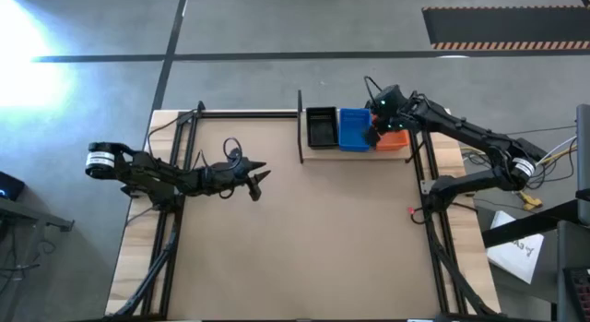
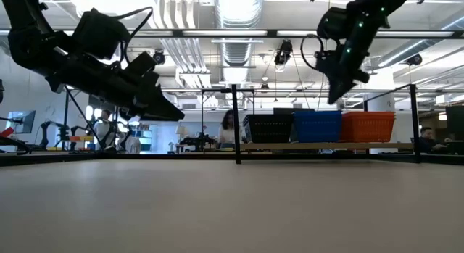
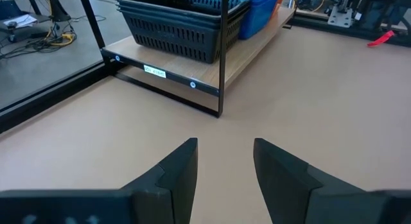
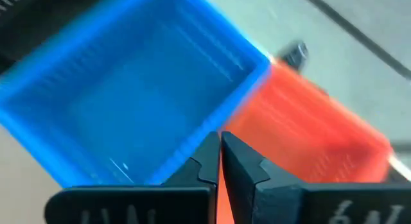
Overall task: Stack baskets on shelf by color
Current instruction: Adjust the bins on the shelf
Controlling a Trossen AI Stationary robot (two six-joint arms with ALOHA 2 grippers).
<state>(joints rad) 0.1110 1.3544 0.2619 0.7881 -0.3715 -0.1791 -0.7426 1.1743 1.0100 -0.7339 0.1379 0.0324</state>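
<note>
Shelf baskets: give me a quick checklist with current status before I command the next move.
1. Black baskets, blue baskets and orange baskets sit side by side on the shelf: ok.
2. Colors unmixed in each stack: ok, as far as visible.
3. Three baskets per stack: cannot tell.
4. Right gripper shut and empty, above the blue/orange boundary: ok.
5. Left gripper open, empty, over the bare table, away from the shelf: ok.
6. Baskets left on the table: none seen, ok.
</note>
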